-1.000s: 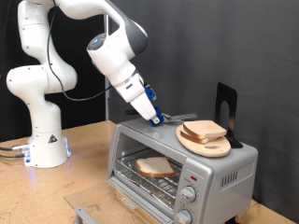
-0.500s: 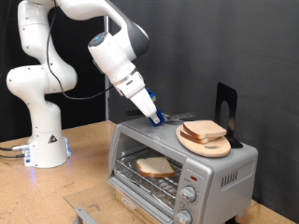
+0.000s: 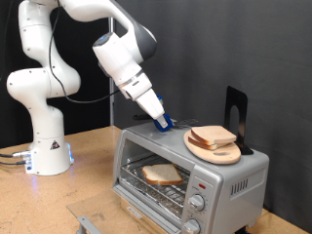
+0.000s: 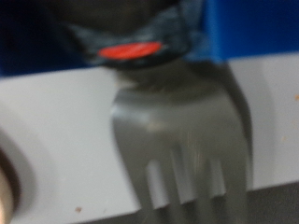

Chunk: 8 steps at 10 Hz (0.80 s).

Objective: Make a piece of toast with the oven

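The silver oven [image 3: 234, 180] stands at the exterior view's lower right with its glass door swung down and open. The piece of toast [image 3: 161, 175] lies flat on the wire rack inside. My gripper [image 3: 164, 123] with blue fingers hovers just above the oven's top, at its back left corner, apart from the toast. In the wrist view the gripper [image 4: 177, 140] is open above a metal fork [image 4: 182, 149], whose blurred tines point over a pale surface.
A round wooden board [image 3: 226, 153] with two more bread slices [image 3: 212, 136] sits on the oven's top, right of the gripper. A black stand [image 3: 236, 112] rises behind it. Two knobs [image 3: 195, 204] sit under a red light [image 3: 198, 185]. The robot base [image 3: 44, 146] stands at left.
The arm has shifted very slightly above the oven's top. The toast, board and oven door have not moved.
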Available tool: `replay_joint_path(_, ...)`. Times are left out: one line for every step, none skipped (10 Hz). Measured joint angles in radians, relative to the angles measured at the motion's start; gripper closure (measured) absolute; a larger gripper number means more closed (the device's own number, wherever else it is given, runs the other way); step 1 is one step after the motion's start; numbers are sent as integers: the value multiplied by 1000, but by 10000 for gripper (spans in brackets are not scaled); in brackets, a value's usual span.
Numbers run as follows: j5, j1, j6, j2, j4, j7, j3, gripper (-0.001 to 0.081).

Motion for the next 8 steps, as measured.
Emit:
replay_joint_path(18, 0, -9, -9, 3, -16, -4, 3)
replay_joint_path(28, 0, -31, -25, 4, -23, -13, 3)
replay_joint_path(33, 0, -60, -47, 4, -23, -25, 3)
replay_joint_path(39, 0, -85, -71, 6, -23, -38, 3)
replay_joint_path(41, 0, -113, -94, 8, -16, -53, 3)
replay_joint_path(34, -2, -161, -117, 13, 15, -70, 3)
replay_joint_path(27, -6, -209, -140, 16, 49, -86, 3)
replay_joint_path(27, -6, -199, -139, 13, 43, -82, 3)
